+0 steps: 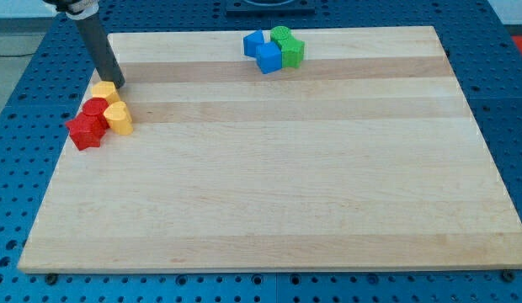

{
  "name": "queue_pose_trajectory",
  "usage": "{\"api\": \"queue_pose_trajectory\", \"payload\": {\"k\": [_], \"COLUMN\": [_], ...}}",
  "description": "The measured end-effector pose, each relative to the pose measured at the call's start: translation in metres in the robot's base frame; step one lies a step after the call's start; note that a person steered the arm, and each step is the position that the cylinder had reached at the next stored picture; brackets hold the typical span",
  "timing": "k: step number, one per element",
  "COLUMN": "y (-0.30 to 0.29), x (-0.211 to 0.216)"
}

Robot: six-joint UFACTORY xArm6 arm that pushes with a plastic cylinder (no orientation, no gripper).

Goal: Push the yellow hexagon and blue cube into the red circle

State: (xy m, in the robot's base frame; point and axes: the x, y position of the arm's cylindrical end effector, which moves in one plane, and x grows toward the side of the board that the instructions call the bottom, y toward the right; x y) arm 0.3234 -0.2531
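My tip (119, 86) rests on the board at the view's upper left, touching or nearly touching the upper right edge of a yellow block (103, 91). Just below it sits a red round block (95, 108), with a second yellow block, heart-like, (119, 119) pressed against its right side. A red star-like block (83, 132) sits at the lower left of this cluster. The blue cube (268, 58) lies far away at the view's top centre, beside another blue block (253, 43).
Two green blocks (282, 36) (293, 53) touch the blue pair on its right. The wooden board (278, 194) lies on a blue perforated table; the left cluster is close to the board's left edge.
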Motion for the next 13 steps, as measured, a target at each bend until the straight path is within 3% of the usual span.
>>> {"api": "queue_pose_trajectory", "payload": {"k": [3,5,9,10,12,13], "y": [0.259,0.325,0.209,0.185,0.14,0.115], "x": [0.005,-0.056,-0.062,-0.048,0.023,0.028]}}
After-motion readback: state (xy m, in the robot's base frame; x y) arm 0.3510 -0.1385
